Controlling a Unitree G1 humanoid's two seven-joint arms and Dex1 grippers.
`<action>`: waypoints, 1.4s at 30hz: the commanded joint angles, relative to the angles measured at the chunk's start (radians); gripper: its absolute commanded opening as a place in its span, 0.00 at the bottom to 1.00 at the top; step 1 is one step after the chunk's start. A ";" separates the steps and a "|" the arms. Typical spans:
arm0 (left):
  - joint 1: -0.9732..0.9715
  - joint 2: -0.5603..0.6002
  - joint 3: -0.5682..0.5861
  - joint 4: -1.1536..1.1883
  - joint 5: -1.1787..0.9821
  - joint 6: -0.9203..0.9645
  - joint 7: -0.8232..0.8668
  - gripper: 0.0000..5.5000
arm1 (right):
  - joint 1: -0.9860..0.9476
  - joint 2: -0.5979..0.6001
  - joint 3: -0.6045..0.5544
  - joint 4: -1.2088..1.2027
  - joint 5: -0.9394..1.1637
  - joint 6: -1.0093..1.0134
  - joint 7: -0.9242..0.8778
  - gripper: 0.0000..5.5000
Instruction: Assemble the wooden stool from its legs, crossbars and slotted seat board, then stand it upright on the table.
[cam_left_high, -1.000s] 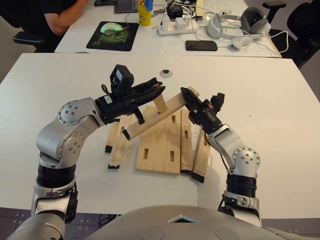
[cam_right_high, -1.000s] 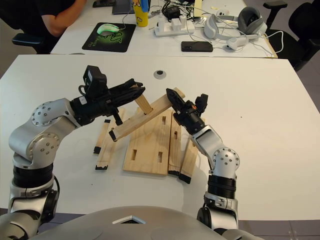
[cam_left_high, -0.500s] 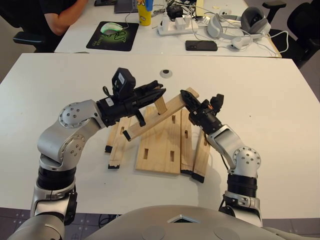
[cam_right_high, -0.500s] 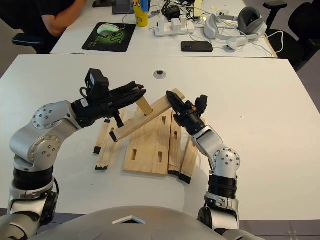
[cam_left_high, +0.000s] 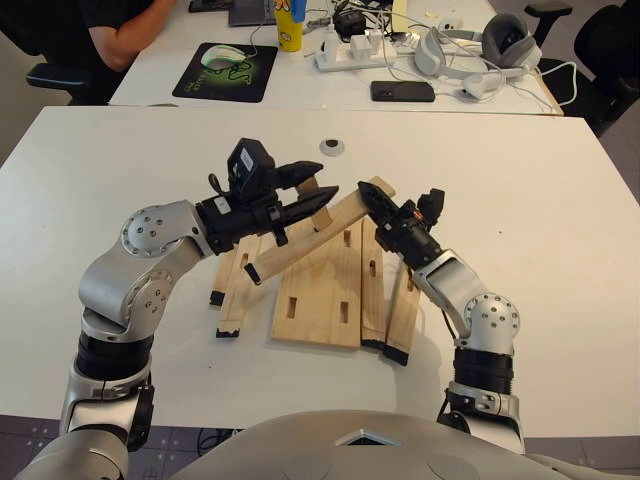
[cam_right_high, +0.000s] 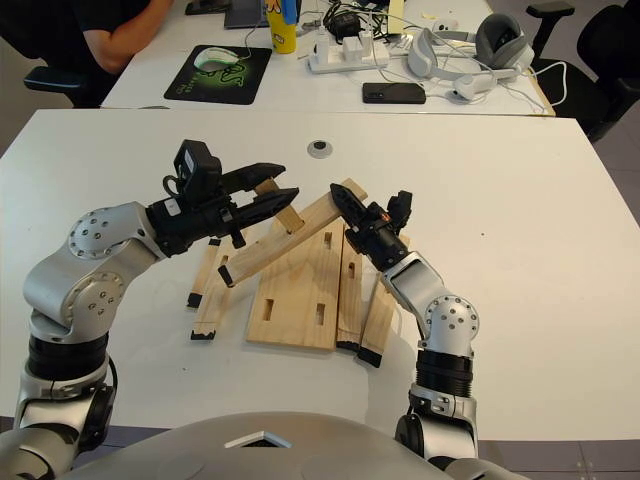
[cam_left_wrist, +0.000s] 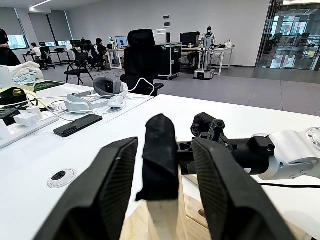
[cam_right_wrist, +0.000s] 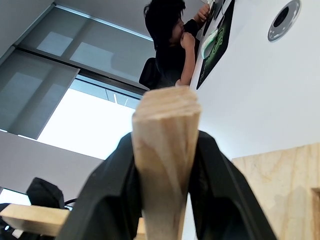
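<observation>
I have the right gripper (cam_left_high: 378, 204) clamped on the upper end of one leg (cam_left_high: 305, 238); my right wrist camera shows both dark fingers (cam_right_wrist: 112, 200) pressed flat against the wood. The leg hangs tilted over the slotted seat board (cam_left_high: 325, 300). Its long axis runs from about 2 o'clock at the held end down to 8 o'clock, where its dark foot sits low beside the board's left edge.

A short piece I take for a crossbar (cam_left_high: 321, 212) stands up from the leg's upper half, at 9 o'clock from the right gripper and close to it. The left gripper (cam_left_high: 318, 182) comes in from 9 o'clock with its fingers (cam_left_wrist: 112, 190) spread. The crossbar's dark-capped end sits between them with a gap on each side (so it straddles the piece and is not gripping it). I cannot tell how deep the crossbar is seated in the leg.

My judgement is that the next move depends on that straddle. The left arm is the nearer one, and the crossbar axis runs roughly across its fingers, so closing should grip the piece from its sides while the right arm braces.

The board lies flat on the table (cam_left_high: 560, 250), with spare legs (cam_left_high: 228, 295) at its 9 o'clock and more at its 3 o'clock.
</observation>
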 joint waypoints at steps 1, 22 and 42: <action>-0.007 0.008 -0.001 0.010 0.005 -0.001 -0.007 0.49 | -0.011 0.005 -0.006 0.000 0.006 -0.002 0.002 0.19; -0.046 0.087 0.062 0.077 -0.072 0.110 -0.085 0.81 | -0.020 -0.003 -0.013 0.009 0.003 -0.003 0.011 0.19; -0.283 0.295 0.306 0.565 -0.141 0.150 -0.245 0.81 | -0.161 -0.156 -0.062 0.078 0.017 0.082 0.145 0.19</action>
